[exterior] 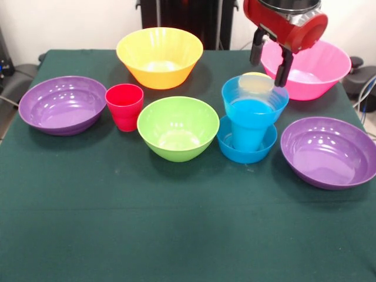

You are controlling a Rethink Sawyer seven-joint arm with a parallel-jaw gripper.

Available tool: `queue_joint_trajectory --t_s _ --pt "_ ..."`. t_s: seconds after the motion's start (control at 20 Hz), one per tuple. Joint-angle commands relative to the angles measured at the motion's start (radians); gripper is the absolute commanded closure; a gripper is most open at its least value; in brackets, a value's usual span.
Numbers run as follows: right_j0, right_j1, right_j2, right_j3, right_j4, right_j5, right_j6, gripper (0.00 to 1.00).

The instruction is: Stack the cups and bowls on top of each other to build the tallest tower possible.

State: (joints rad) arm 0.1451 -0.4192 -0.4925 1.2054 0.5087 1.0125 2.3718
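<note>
gripper (271, 61) fingers apart, holding nothing, upper right | tower (252, 117) just below | pink bowl (317, 67) behind | bottom of table (176, 235) bare

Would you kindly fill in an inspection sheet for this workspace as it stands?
Surface: green cloth over the table, front part bare.
Job's things: tower of small blue bowl, blue cup and second blue bowl on top. Loose: yellow cup behind the tower, red cup, lime bowl, orange-yellow bowl, pink bowl, left purple bowl, right purple bowl.
Clutter: nothing seen.
Grippers: pincer open, empty, above and just behind the tower's top.
Cables: some at the right edge, off the table.
Surroundings: pale wall, dark stand behind.
</note>
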Motion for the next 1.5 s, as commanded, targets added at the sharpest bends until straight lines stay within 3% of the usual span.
queue_joint_trajectory --t_s 0.05,0.35,0.8,1.5 --pt "0.013 -0.001 0.13 0.081 -0.062 0.104 0.037 0.0" --pt "-0.011 -0.01 0.137 0.119 -0.077 0.108 -0.003 0.0" --pt "-0.028 -0.109 0.152 0.334 -0.081 -0.024 -0.086 0.0" --pt "-0.03 -0.206 0.185 0.446 -0.133 -0.04 -0.116 0.0"
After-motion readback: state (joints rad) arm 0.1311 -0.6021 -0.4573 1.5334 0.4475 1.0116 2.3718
